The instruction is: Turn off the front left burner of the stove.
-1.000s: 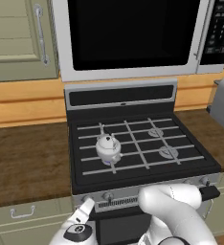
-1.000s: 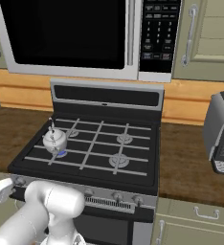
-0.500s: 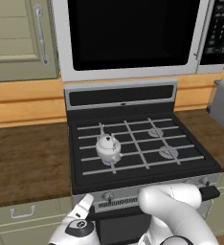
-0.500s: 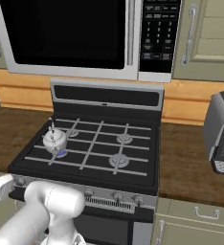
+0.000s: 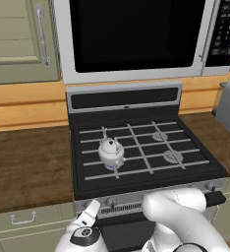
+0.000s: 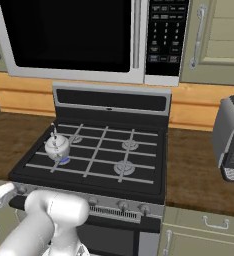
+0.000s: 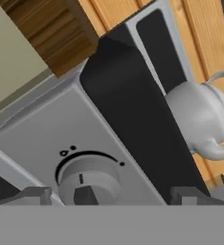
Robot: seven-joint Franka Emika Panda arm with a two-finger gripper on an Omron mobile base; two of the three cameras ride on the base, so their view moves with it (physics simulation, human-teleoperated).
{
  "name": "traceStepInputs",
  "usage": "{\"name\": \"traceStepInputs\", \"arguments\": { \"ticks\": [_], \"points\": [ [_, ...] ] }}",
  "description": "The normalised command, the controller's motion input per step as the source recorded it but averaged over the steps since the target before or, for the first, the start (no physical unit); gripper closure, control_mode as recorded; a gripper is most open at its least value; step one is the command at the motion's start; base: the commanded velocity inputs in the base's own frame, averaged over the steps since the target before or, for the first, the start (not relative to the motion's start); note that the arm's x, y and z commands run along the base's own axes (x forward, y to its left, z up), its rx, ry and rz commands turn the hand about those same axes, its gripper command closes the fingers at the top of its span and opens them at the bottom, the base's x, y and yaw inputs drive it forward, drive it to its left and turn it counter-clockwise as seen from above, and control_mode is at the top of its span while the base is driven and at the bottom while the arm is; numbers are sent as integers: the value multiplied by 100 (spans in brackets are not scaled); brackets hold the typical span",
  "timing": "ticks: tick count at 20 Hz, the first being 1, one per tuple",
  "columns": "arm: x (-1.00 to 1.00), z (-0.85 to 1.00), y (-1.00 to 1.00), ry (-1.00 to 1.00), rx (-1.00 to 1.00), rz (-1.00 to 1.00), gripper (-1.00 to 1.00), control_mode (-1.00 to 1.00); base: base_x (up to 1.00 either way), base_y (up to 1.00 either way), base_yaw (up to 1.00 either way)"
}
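Observation:
The stove (image 5: 136, 106) is a black gas range with pale grey grates. A small silver kettle (image 5: 110, 151) (image 6: 57, 145) (image 7: 200, 115) stands on the front left burner (image 6: 64, 160), where a faint blue glow shows under it. My gripper (image 5: 90, 211) (image 6: 1, 194) (image 7: 111, 195) hangs low at the left end of the silver knob strip (image 6: 119, 206), open. In the hand view a round grey knob (image 7: 87, 179) sits close ahead between the fingertips (image 7: 32, 196), nearer the left one, with a gap on each side.
A big silver-framed microwave (image 5: 131, 34) hangs above the stove. Brown wooden counter (image 5: 28, 167) runs on both sides, with a grey coffee machine on the right. Pale green drawers (image 5: 23, 221) lie below, and the black oven handle (image 5: 215, 198) sticks out under the knobs.
The hand has crept slightly up and in toward the left end of the knob strip. The kettle and the stove have not moved.

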Motion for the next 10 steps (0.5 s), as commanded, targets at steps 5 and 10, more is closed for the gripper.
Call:
{"name": "traceStepInputs", "arguments": {
  "ticks": [5,10],
  "points": [
    [8,-1,-21,0,1,0,-100,-100,0,0,0],
    [32,0,0,3,0,0,100,-100,0,0,0]
  ]
}}
